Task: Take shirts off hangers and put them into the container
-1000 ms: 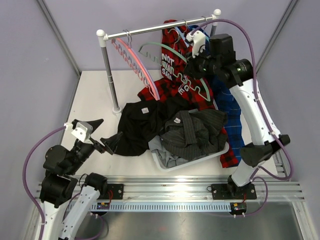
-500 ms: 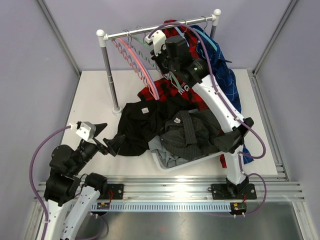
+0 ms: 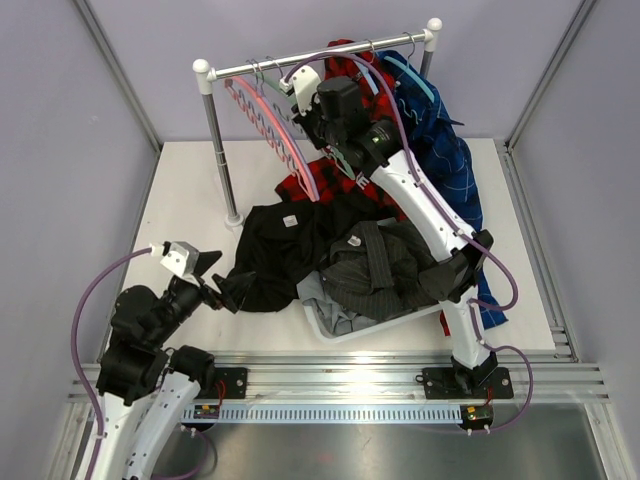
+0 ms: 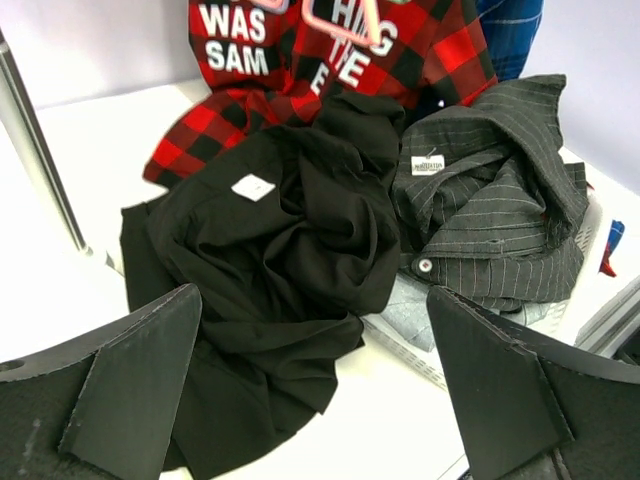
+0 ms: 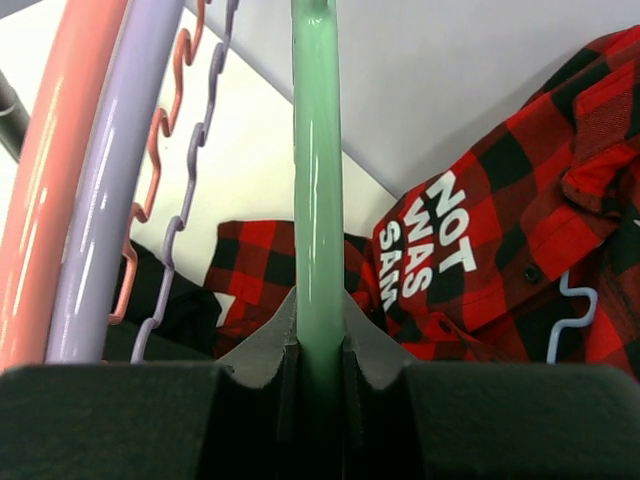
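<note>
Shirts in basket: striped shirt [image 3: 385, 265] on top of a pale grey one, inside the white basket [image 3: 330, 326].
Black shirt [image 4: 280, 250]: bunched on the tabletop [image 3: 190, 190], touching the left side of the basket, mostly outside it.
Red plaid [image 3: 345, 182]: draped from the rail [image 3: 300, 60] down to the tabletop, behind the black shirt.
Blue plaid [image 3: 445, 165]: hanging at the right end of the rail.
Right fingers [image 5: 262, 350]: narrow, clamped on the green hanger [image 5: 318, 180], high at the rail, just beside the pink hanger [image 5: 50, 150] and purple hanger [image 5: 110, 200].
Shirt on green hanger: cannot tell.
Left fingers [image 4: 130, 390]: wide, holding nothing, low and near the black shirt.
Step in hand, as judged: parking the green hanger with the bare ones.
Good way: hook fully over the rail before letting go; clear of the notched arms of the neighbours.
After that, probably: left fingers down on a thick fold of the black shirt, then over the rim.
</note>
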